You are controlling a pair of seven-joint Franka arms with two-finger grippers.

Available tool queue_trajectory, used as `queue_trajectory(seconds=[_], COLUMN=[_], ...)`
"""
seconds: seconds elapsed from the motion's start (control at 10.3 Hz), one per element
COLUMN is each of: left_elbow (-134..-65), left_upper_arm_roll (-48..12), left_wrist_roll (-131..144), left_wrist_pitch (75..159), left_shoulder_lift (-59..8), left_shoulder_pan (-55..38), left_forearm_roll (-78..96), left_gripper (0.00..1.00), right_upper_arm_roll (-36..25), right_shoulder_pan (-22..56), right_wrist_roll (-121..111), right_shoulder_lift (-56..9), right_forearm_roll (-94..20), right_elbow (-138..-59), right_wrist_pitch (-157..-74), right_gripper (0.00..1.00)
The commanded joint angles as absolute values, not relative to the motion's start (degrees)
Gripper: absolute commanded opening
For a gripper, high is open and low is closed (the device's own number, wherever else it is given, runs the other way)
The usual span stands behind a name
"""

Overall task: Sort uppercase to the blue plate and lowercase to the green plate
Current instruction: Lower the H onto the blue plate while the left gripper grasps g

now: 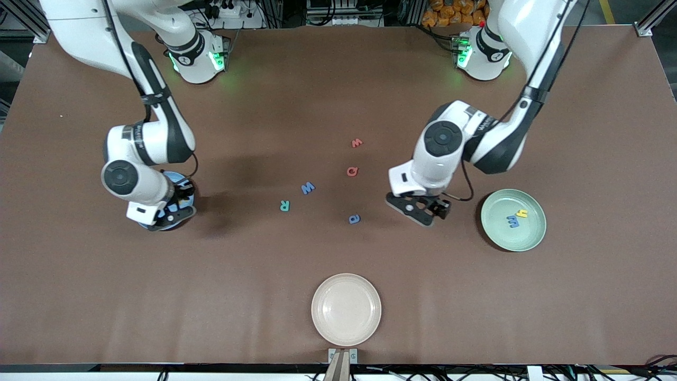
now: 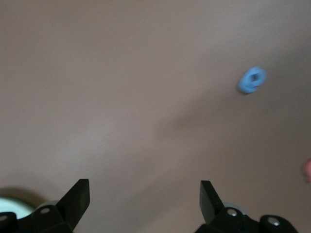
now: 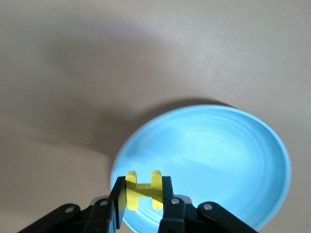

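Green plate holds yellow h, blue m — touching.

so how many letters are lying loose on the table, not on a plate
5: red w, red Q, blue W, teal R and blue a, all mid-table between the arms. None looks hidden.

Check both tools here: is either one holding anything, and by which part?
The right tool holds the yellow H by its lower half, pinched across the legs, above the blue plate. The left tool is open and holds nothing.
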State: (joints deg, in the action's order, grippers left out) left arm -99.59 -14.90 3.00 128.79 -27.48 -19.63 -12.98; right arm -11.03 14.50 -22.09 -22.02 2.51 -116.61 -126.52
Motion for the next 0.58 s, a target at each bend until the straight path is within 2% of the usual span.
queue_trajectory(seconds=[0.0, 0.29, 0.49], left_elbow=[-93.45, -89.48, -88.86], left_upper_arm_roll=[-14.15, -14.15, -14.15], left_wrist_roll=[3.94, 4.65, 5.01], left_wrist_pitch=[127.71, 128.23, 130.42], left_shoulder_lift=[-32.68, -37.87, -40.24], left_shoulder_pan=[-23.19, -25.39, -25.66], left_forearm_roll=[-8.37, -8.26, -8.26], left_gripper=[1.0, 1.0, 1.0], right_upper_arm_roll=[-13.7, -13.97, -14.06], right_shoulder_pan=[13.28, 10.99, 10.55], right_wrist_roll=[-29.85, -32.68, -33.49], right_shoulder_lift=[-22.23, -23.29, -23.64], right_forearm_roll=[1.14, -0.86, -5.43], right_elbow=[-117.5, -121.27, -121.72], right_wrist_pitch=[-128.91, -131.49, -127.37], right_gripper=[0.29, 0.29, 0.29])
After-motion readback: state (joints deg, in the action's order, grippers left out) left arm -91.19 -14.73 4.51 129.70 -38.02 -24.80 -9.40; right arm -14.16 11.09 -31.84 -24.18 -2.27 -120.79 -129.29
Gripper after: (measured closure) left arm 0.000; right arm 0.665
